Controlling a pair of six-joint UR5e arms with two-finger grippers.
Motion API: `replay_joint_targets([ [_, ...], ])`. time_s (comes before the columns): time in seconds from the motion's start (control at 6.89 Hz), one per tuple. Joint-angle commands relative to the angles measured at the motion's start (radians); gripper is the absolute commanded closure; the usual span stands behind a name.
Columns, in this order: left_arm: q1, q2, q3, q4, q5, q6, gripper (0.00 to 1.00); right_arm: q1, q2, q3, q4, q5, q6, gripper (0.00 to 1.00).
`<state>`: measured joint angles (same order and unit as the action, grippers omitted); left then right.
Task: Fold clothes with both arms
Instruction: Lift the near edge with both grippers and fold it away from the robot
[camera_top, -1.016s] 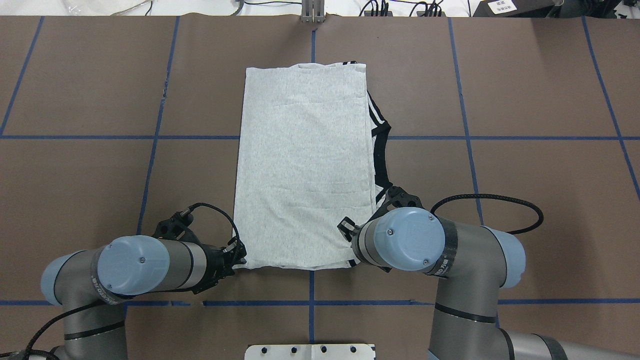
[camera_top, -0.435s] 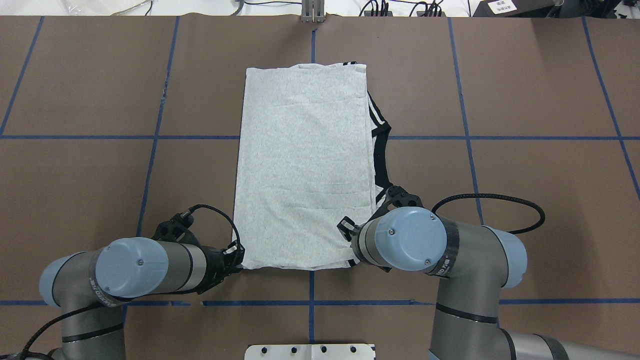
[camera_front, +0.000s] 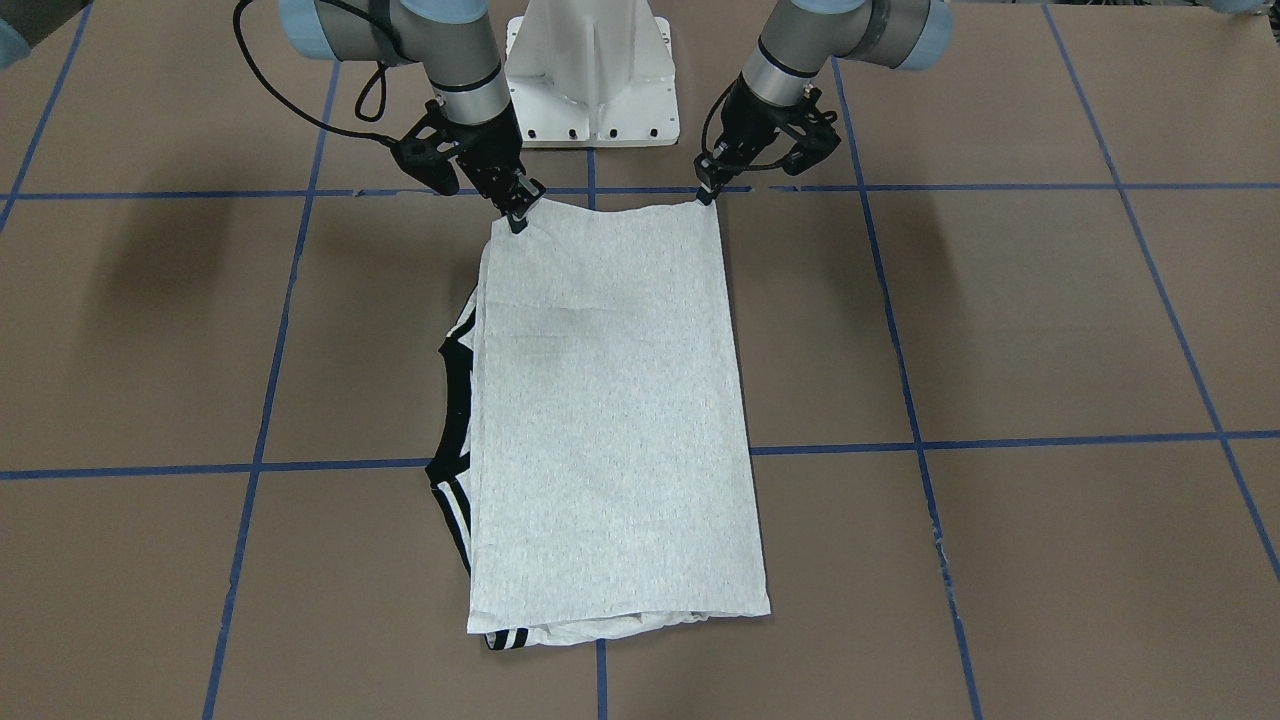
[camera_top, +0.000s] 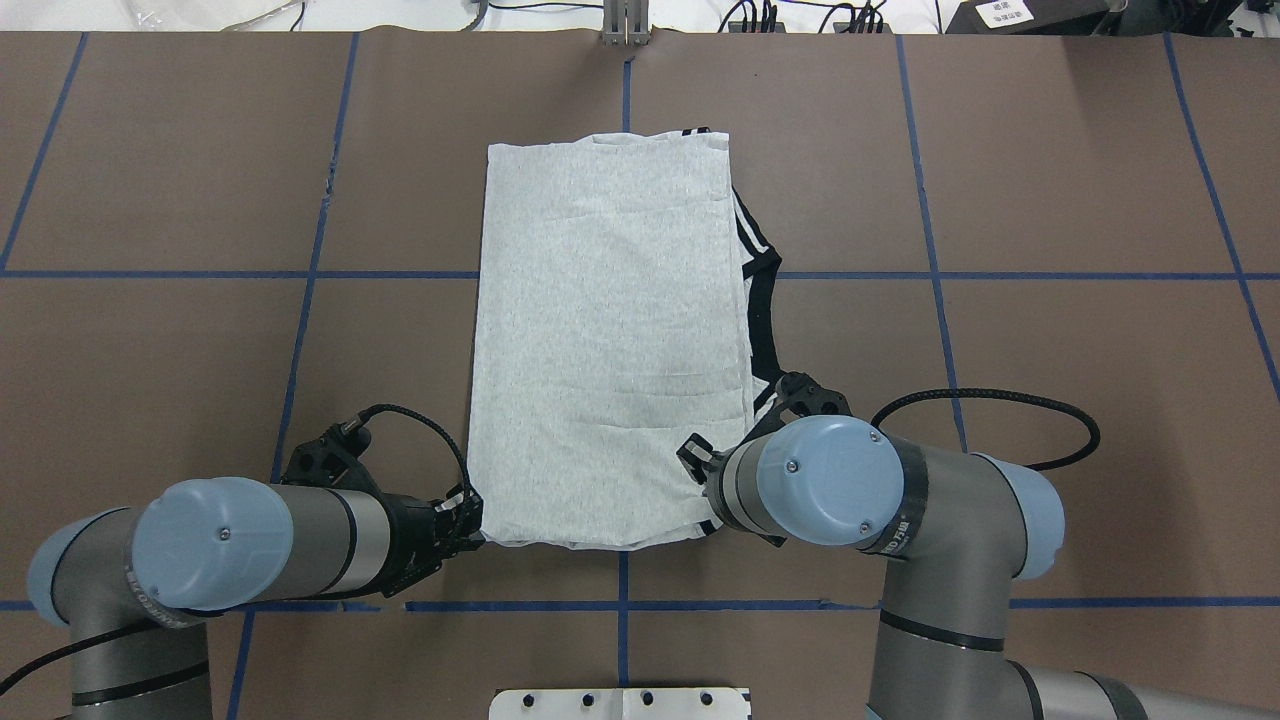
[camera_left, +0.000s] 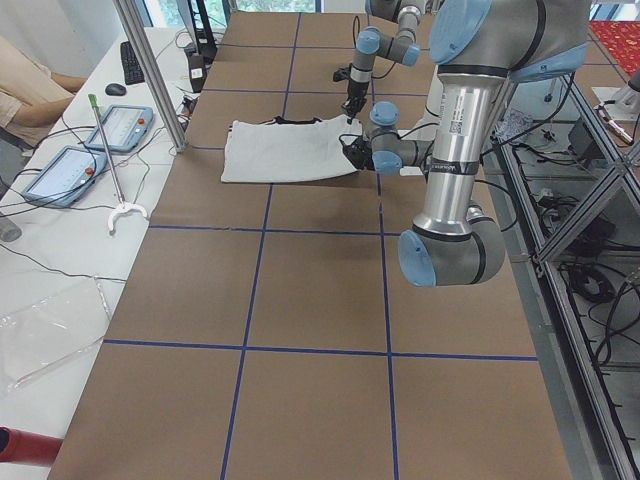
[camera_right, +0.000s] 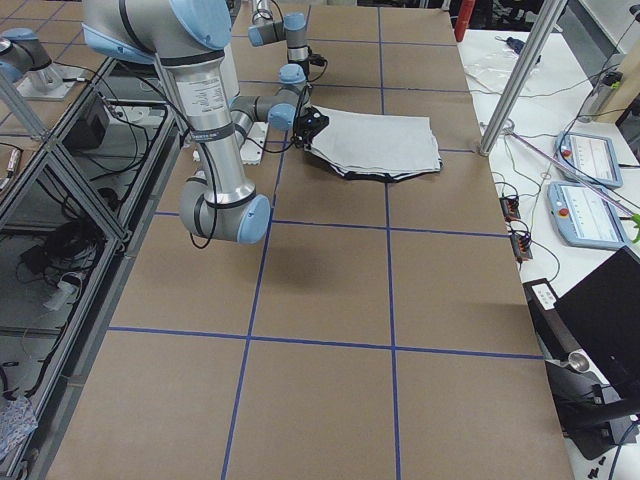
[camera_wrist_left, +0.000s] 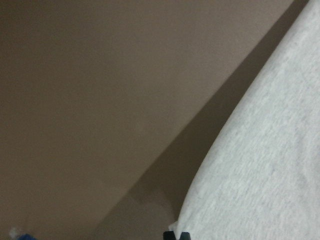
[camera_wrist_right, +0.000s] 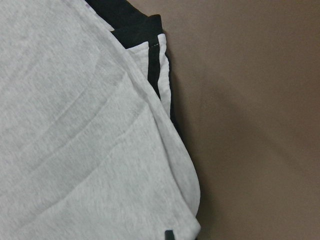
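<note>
The left gripper (camera_front: 706, 192) and right gripper (camera_front: 517, 216) each pinch a near corner of the folded T-shirt (camera_top: 610, 340). Brown table (camera_top: 1050, 200) stretches wide beyond all its edges.

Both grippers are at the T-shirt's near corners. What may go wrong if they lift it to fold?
1. The left gripper pinches only the tip of the T-shirt corner, so the cloth may slip out when lifted.
2. At the right gripper the corner has several stacked layers; it may hold only some, and the fold may open.
3. The black collar sticks out on that side and may stay uneven.
</note>
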<state>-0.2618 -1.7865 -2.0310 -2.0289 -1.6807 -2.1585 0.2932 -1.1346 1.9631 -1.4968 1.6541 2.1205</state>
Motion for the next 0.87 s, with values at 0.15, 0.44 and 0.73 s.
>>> replay_joint_targets([
  [0.15,0.062,0.022,-0.252,0.1,-0.002,-0.098,1.0,-0.057,-0.089,0.207,-0.002,0.003,0.091,1.0],
  [0.44,0.012,0.009,-0.341,0.174,-0.051,-0.074,1.0,-0.001,-0.071,0.334,-0.095,0.016,0.113,1.0],
  [0.73,-0.072,-0.091,-0.159,0.173,-0.051,0.047,1.0,0.133,0.007,0.205,-0.117,0.094,0.07,1.0],
])
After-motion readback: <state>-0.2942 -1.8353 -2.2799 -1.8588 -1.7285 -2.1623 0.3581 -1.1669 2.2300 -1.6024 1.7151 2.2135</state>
